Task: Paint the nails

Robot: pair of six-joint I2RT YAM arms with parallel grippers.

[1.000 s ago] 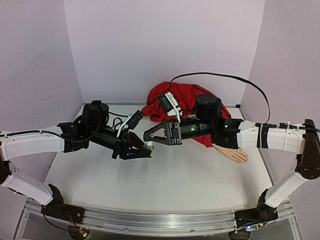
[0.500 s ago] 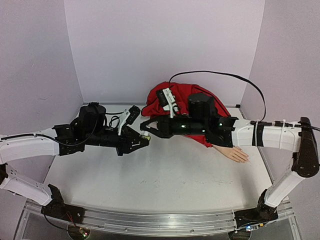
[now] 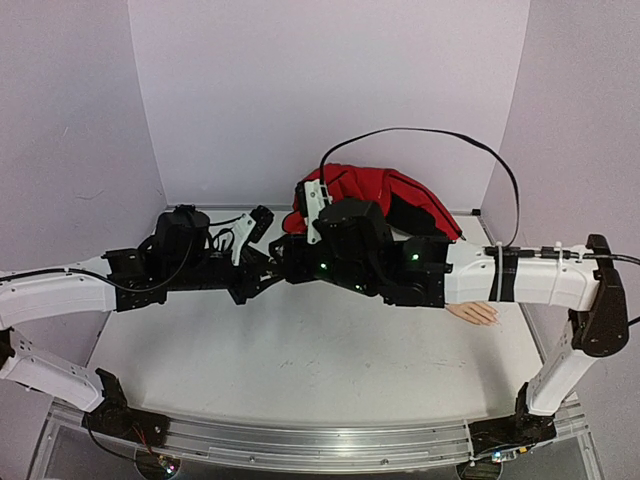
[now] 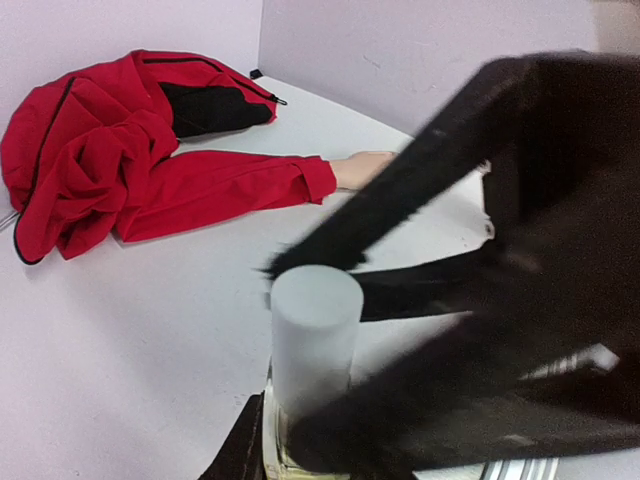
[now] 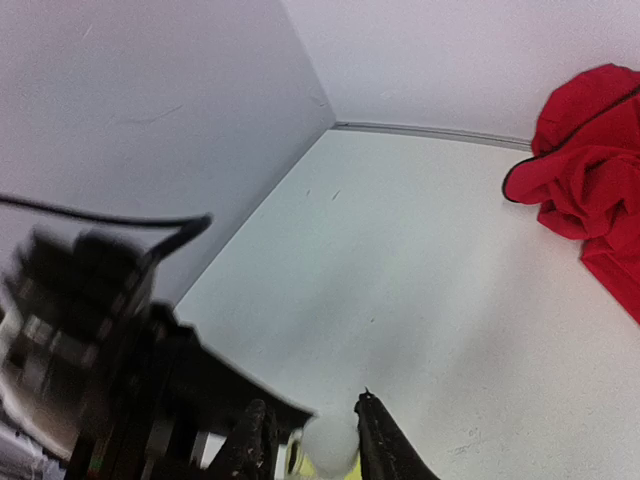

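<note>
A small clear yellowish bottle (image 4: 272, 452) with a white cylindrical cap (image 4: 315, 330) is held above the table in my left gripper (image 4: 290, 465), which is shut on the bottle's body. My right gripper (image 5: 312, 445) has come to it. Its fingers (image 5: 378, 440) straddle the cap (image 5: 330, 445), with a small gap on the left side. In the top view the two grippers meet (image 3: 275, 268) at mid-left. The pale mannequin hand (image 3: 476, 313) lies at the right, out of a red jacket sleeve (image 4: 240, 185). Its nails are too small to make out.
The red jacket (image 3: 375, 195) is heaped at the back wall, and it also shows in the left wrist view (image 4: 100, 150) and the right wrist view (image 5: 590, 170). A black cable (image 3: 430, 135) arcs over it. Walls close in the table on three sides.
My left gripper has lifted the bottle up and back. My right arm has swung left and closed in until its fingers sit around the cap.
</note>
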